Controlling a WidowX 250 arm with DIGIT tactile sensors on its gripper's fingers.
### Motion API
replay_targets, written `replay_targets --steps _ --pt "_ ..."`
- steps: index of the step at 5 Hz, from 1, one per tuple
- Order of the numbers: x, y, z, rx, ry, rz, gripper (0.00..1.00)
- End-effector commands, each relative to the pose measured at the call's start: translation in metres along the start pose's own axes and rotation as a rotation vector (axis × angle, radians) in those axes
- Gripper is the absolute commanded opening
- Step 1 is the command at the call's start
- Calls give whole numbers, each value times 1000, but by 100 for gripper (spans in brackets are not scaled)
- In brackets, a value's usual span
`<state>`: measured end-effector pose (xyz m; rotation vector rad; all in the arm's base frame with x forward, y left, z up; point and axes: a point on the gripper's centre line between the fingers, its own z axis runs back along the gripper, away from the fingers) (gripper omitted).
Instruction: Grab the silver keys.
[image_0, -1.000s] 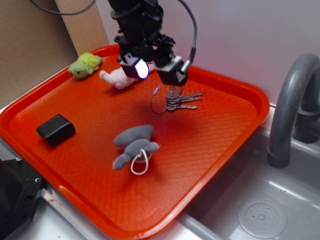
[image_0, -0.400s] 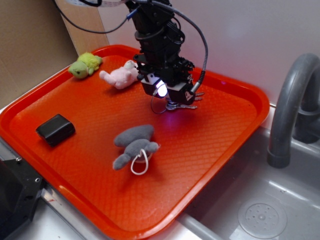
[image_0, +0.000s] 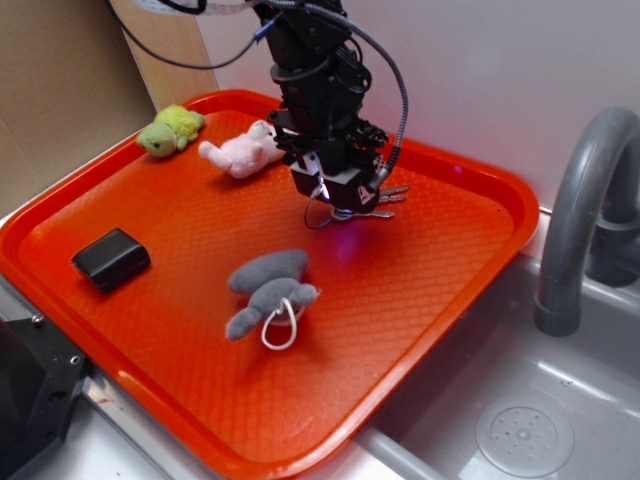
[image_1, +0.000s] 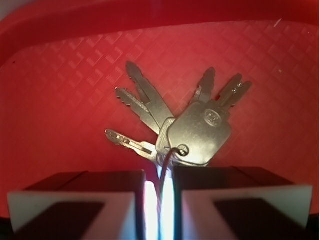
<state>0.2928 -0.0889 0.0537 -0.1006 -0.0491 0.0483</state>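
Note:
The silver keys (image_0: 378, 204) lie fanned out flat on the orange tray (image_0: 470, 262), right of its middle toward the back. My gripper (image_0: 340, 203) is down at the tray surface, at the left end of the bunch. In the wrist view the keys (image_1: 197, 131) lie just ahead of my gripper (image_1: 159, 187). Their thin wire loop (image_1: 167, 159) runs down into the narrow lit slit between the two jaws. The jaws are closed to a thin gap around that wire. The keys still rest on the tray.
A grey plush toy (image_0: 265, 290) with a white cord loop lies in front of the gripper. A pink plush (image_0: 238, 155) and a green plush (image_0: 170, 130) sit at the back left, and a black box (image_0: 110, 258) at the left. A grey faucet (image_0: 580, 220) and a sink (image_0: 520, 430) are to the right.
My gripper has come down from above the keys to the tray surface and shifted right. It now straddles the wire loop. The keys have not moved.

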Motion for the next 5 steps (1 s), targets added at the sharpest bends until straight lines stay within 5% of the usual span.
replay_targets --steps 1,2,4,5 --pt "-35 29 128 122 -118 -2 0" --pt "-63 38 180 156 -177 -15 0" --pt "-72 41 268 140 -184 -6 0" --pt "-68 41 264 125 -169 -8 0"
